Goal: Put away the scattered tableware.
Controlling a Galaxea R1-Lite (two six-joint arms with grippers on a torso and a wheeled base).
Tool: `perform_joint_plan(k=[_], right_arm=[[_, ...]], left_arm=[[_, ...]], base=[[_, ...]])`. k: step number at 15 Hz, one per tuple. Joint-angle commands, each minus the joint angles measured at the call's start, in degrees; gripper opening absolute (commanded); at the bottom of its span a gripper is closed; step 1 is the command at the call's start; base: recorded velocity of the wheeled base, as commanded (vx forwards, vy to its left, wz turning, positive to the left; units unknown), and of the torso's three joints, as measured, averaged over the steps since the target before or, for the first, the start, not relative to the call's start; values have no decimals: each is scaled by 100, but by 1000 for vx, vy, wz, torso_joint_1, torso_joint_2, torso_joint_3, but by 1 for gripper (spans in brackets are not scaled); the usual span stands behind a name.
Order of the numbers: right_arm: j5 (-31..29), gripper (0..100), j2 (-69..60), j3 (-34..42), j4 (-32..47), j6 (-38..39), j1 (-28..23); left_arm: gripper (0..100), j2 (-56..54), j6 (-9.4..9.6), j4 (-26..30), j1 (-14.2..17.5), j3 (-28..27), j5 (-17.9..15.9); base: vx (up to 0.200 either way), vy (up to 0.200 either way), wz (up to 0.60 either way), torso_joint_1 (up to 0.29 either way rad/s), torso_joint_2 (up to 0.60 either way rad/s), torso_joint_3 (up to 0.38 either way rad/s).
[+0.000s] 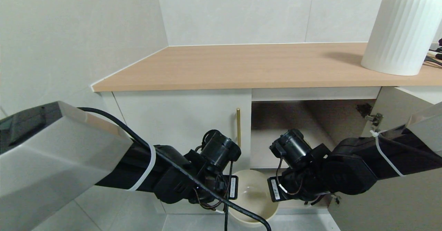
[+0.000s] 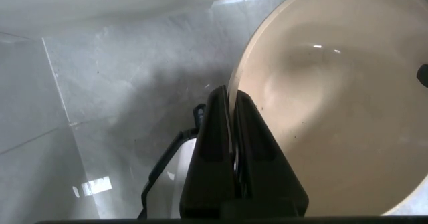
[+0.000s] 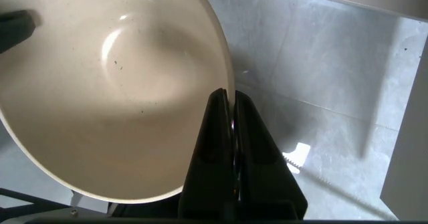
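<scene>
Holding one cream bowl between them, left end effector and right end effector each sit clamped on opposite sides of its rim, open cabinet just beyond them, floor below.

We're in a kitchen, domestic by the look of it. A long wood-look countertop runs along a wall of large pale tiles, with white base cabinets beneath. 1 closed door carries a slim brass handle, and 1 stands open on its hinge. A ribbed white container stands on the counter, a cream bowl is low by the cabinets, and there's a glossy grey tiled floor below.
</scene>
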Motion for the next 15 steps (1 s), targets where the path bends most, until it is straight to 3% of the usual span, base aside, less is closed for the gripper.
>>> perform_joint_plan(k=[1, 8, 11, 12, 15], right_arm=[[-4, 0, 12, 6, 4, -5, 10], [-13, 0, 65, 103, 56, -120, -34], [-400, 0, 249, 121, 65, -304, -245], [-725, 0, 372, 86, 65, -313, -535], [-857, 0, 557, -125, 56, -278, -1159]], left_arm=[[100, 3, -3, 3, 1, 7, 6], [100, 3, -3, -5, 1, -10, 6], [100, -6, -3, -5, 10, -10, 6], [100, -14, -3, -5, 10, -10, 6], [100, -41, -3, -5, 1, -10, 6]], base=[[0, 0, 0, 0, 0, 0], [0, 0, 0, 0, 0, 0], [0, 0, 0, 0, 0, 0], [0, 0, 0, 0, 0, 0], [0, 0, 0, 0, 0, 0]])
